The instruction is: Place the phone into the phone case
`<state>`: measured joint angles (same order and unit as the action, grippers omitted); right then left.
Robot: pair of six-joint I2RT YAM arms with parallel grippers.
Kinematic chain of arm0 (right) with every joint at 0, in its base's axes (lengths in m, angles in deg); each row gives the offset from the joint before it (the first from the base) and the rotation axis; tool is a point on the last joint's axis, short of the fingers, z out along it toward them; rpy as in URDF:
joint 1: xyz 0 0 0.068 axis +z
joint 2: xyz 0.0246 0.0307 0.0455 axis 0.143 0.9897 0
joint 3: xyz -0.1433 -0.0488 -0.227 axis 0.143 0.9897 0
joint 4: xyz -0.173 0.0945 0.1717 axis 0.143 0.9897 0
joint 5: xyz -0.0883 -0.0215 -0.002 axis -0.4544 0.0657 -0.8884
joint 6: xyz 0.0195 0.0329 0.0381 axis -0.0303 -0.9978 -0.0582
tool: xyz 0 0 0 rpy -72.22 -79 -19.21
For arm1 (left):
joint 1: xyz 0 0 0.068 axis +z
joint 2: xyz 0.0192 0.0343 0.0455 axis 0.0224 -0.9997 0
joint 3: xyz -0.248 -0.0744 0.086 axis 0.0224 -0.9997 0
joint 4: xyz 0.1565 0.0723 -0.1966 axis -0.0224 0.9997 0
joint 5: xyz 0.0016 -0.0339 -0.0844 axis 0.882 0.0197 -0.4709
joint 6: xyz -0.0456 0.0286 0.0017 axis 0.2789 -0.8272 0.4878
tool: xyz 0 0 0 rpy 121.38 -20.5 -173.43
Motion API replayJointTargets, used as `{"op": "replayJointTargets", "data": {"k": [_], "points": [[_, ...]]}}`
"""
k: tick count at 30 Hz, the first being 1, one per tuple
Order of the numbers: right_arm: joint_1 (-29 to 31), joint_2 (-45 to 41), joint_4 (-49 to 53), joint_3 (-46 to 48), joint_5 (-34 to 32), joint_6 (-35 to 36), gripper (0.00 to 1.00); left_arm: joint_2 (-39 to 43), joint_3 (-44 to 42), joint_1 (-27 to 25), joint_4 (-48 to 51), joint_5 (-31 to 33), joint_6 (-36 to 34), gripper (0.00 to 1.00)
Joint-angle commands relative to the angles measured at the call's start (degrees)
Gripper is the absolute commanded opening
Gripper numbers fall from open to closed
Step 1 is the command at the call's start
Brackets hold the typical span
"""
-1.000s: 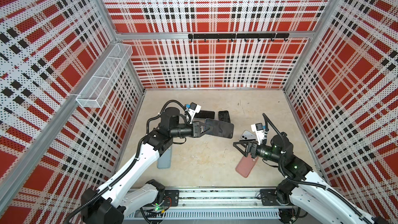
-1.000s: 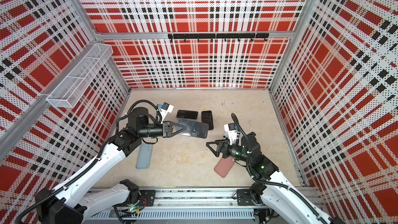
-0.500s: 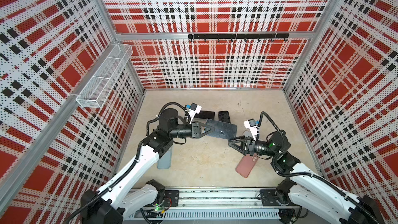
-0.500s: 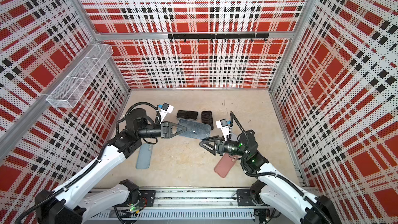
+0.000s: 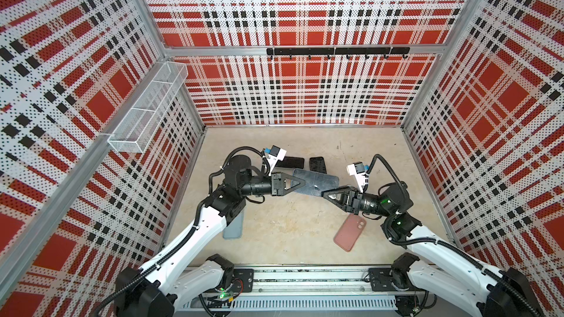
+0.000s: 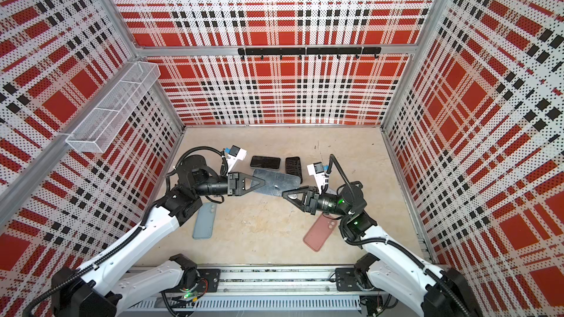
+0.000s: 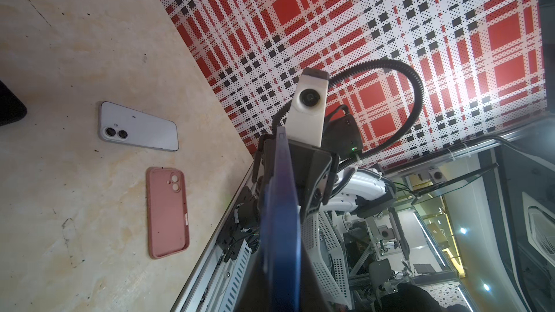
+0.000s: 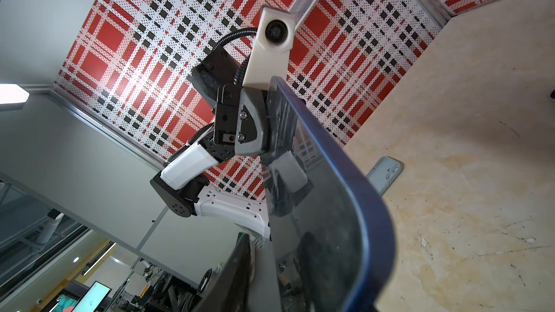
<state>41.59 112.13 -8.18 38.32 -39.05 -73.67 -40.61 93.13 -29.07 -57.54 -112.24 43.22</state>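
A blue-edged phone (image 5: 317, 179) (image 6: 279, 182) with a glossy face hangs level above the floor. My left gripper (image 5: 300, 182) (image 6: 261, 182) is shut on its left end. From the right, my right gripper (image 5: 326, 193) (image 6: 285, 193) straddles the phone's near right corner. In the right wrist view a gap shows between the one visible finger (image 8: 244, 265) and the phone (image 8: 315, 220); its other finger is hidden behind the phone. A pink phone case (image 5: 349, 231) (image 7: 168, 213) lies on the floor under the right arm. A grey-blue case (image 5: 233, 224) (image 8: 386, 174) lies partly under the left arm.
Two black phones (image 5: 291, 162) (image 5: 317, 164) lie at the back behind the held phone. A white phone (image 7: 138, 126) lies on the floor next to the pink case. A wire basket (image 5: 146, 111) hangs on the left wall. Plaid walls close in three sides.
My right gripper has risen to the held phone's free end, and its jaws have narrowed around it. The left gripper kept the phone nearly in place.
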Motion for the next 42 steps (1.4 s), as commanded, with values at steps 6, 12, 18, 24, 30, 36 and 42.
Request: {"op": "replayJointTargets", "data": {"k": [6, 12, 18, 24, 30, 36, 42], "points": [[-1.4, 0.8, -10.7, 0.1, -1.7, -2.2, 0.29, 0.2, -1.7, -0.4, -5.8, -1.6, 3.0, 0.04], [-2.1, 3.3, -14.2, -0.2, -1.4, -4.4, 0.18, -0.6, -1.6, -0.5, -6.9, -1.9, 3.6, 0.05], [-2.1, 5.5, -17.1, -0.2, -0.7, -5.9, 0.04, -1.0, -1.6, -0.1, -7.2, -1.0, 4.5, 0.25], [-2.3, 5.5, -16.8, -0.2, -0.6, -6.0, 0.00, -1.0, -1.9, 1.5, -7.1, 1.2, 5.4, 0.48], [-3.3, 1.3, -5.7, -0.5, -2.8, -1.1, 0.00, 0.9, -2.7, 4.7, -2.3, 6.6, 5.2, 0.64], [-3.3, -10.2, 27.6, -4.4, -14.9, 15.8, 0.00, 5.2, 2.9, 7.0, 32.1, 31.9, -8.3, 0.67], [-3.3, -17.0, 40.7, -4.5, -20.0, 22.0, 0.00, 2.7, 2.5, 9.0, 50.1, 55.6, -6.9, 0.66]]}}
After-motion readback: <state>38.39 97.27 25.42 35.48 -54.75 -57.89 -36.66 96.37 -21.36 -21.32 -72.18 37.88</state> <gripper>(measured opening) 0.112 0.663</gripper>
